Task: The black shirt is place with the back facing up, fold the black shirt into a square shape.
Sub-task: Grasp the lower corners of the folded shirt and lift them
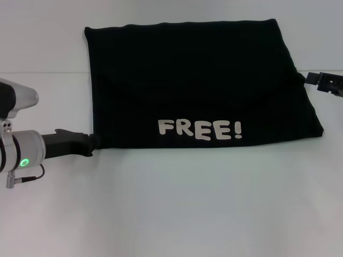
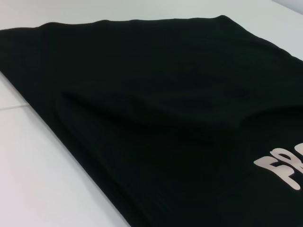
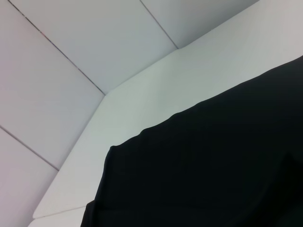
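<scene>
The white table [image 1: 171, 214] takes up nearly everything in front of the robot, and the black shirt [image 1: 198, 80] lies flat across its far half as a broad folded slab, wider than it is deep, its long axis running from the robot's left to its right. The far edge is fairly straight, while the near edge slants, rising slightly toward the right corner. Pale block letters reading FREE! [image 1: 199, 129] sit along the near edge, right way up as seen from the robot, so the printed side faces up here. A soft ridge of cloth crosses the upper layer, plain in the left wrist view, where the shirt [image 2: 156, 109] fills most of the picture. The left gripper [image 1: 92, 143] reaches in low from the left and meets the shirt's near left corner; its dark fingers merge with the cloth, and I cannot tell whether they are pinched on the fabric or only touching it. The right gripper [image 1: 310, 79] comes in from the right edge and touches the shirt's right side about halfway along; its fingers too are lost against the black, so its opening cannot be judged. The right wrist view shows the shirt [image 3: 213, 170] on the table and white wall panels beyond.
</scene>
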